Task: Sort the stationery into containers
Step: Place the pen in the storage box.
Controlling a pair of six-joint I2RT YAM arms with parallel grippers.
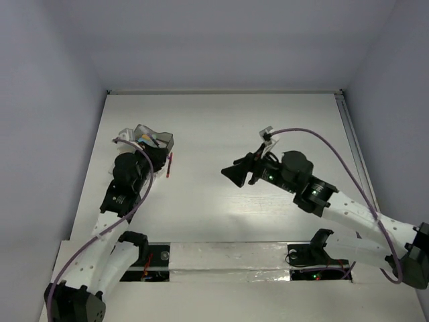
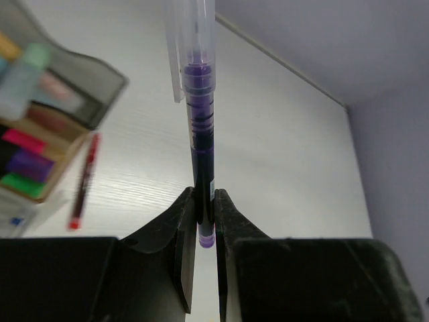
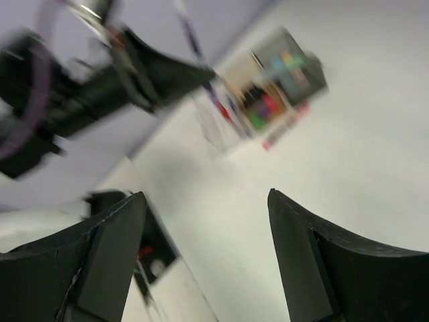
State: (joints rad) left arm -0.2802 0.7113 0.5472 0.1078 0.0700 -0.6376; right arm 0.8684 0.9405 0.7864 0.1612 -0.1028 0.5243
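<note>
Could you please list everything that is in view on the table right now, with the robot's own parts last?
table: one, white, beneath everything.
containers: one joined set, clear-grey and tan, far left.
sorted stationery: several, pink, purple and green among them, inside the containers; count unclear.
red pen: one, lying on the table beside the containers.
purple pen: one, clear barrel, in the left gripper.
left gripper: black, shut on the purple pen.
right gripper: black, open, empty.

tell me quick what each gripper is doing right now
left gripper: shut on a pen, purple ink
right gripper: open, holding nothing
</note>
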